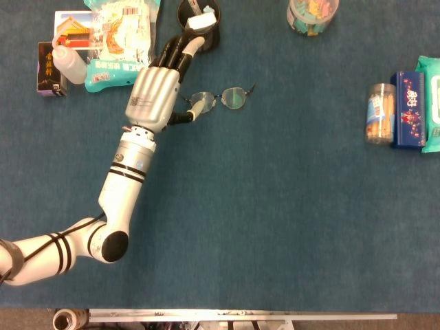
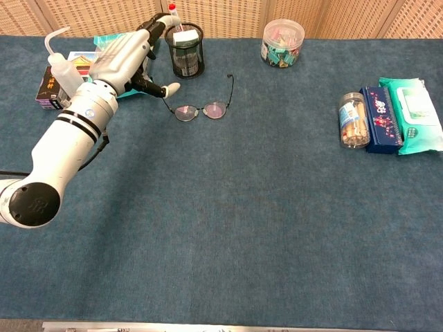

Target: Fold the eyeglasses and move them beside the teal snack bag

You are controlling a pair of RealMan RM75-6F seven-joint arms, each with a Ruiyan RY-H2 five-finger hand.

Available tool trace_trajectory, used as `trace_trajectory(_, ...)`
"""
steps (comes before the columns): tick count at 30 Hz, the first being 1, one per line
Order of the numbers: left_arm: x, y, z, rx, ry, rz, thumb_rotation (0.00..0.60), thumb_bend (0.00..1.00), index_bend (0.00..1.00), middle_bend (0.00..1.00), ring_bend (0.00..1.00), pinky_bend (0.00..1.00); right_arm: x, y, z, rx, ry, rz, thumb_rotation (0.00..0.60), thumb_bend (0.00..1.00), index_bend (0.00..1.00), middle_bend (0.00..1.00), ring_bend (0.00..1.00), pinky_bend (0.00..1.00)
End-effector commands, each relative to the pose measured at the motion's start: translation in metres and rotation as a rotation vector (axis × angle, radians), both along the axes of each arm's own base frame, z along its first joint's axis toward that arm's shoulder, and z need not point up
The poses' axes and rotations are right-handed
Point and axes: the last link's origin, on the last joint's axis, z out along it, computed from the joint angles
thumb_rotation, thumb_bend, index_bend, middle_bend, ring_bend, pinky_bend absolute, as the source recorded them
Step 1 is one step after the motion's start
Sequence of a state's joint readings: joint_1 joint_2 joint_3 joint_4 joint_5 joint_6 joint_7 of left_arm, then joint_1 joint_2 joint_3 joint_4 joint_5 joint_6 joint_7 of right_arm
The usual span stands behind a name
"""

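Note:
The eyeglasses (image 1: 223,98) (image 2: 202,110) lie on the blue cloth with both temples unfolded, pointing toward the far edge. My left hand (image 1: 157,86) (image 2: 127,59) hovers just left of them, fingers stretched toward the black cup and holding nothing. Its thumb (image 1: 195,110) reaches to the left lens and temple; whether it touches them I cannot tell. The teal snack bag (image 1: 117,34) (image 2: 105,39) lies at the far left, partly hidden behind the hand in the chest view. My right hand is in neither view.
A black mesh cup (image 1: 199,24) (image 2: 185,50) stands just beyond the fingertips. A white squeeze bottle (image 1: 69,63) and a dark box (image 1: 48,69) sit left of the bag. A clear candy tub (image 1: 313,14), a biscuit jar (image 1: 380,113), a blue box (image 1: 409,110) and a wipes pack (image 1: 432,103) lie to the right.

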State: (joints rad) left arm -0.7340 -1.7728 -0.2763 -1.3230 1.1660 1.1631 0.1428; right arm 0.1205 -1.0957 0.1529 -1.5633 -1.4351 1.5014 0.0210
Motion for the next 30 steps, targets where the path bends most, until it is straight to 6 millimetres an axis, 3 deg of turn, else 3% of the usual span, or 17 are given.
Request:
trace_trajectory(1,-0.002,-0.001,-0.003,-0.001,0.000,0.007,0.600,0.25,0.11,0.05,0.06,0.27,0.000,0.000,0.000,-0.001,0.000,-0.001,0.600,0.17,0.23,0.33,0.32,0.54)
trace_trajectory(6,-0.007,-0.001,-0.008,0.023,0.006,0.020,0.600,0.25,0.23,0.14,0.14,0.31,-0.001,0.002,0.001,-0.003,-0.001,-0.001,0.600,0.17,0.23,0.33,0.32,0.54)
trace_trajectory(9,-0.009,-0.001,-0.009,0.035,0.016,0.020,0.600,0.25,0.33,0.21,0.26,0.40,-0.001,0.002,0.001,-0.002,-0.001,-0.003,0.600,0.17,0.23,0.33,0.32,0.54)
trace_trajectory(14,-0.011,0.000,-0.010,0.045,0.052,0.014,0.600,0.25,0.40,0.30,0.36,0.58,-0.001,0.001,-0.001,0.003,-0.003,-0.003,0.600,0.17,0.23,0.33,0.32,0.54)
trace_trajectory(19,-0.014,0.000,-0.011,0.047,0.101,0.005,0.600,0.25,0.44,0.33,0.41,0.69,-0.001,0.001,-0.002,0.007,-0.003,-0.004,0.600,0.17,0.23,0.33,0.32,0.54)
trace_trajectory(30,-0.013,0.001,-0.011,0.077,0.138,-0.008,0.600,0.25,0.51,0.40,0.43,0.77,-0.001,0.001,-0.004,0.017,-0.005,-0.006,0.600,0.17,0.23,0.33,0.32,0.54)
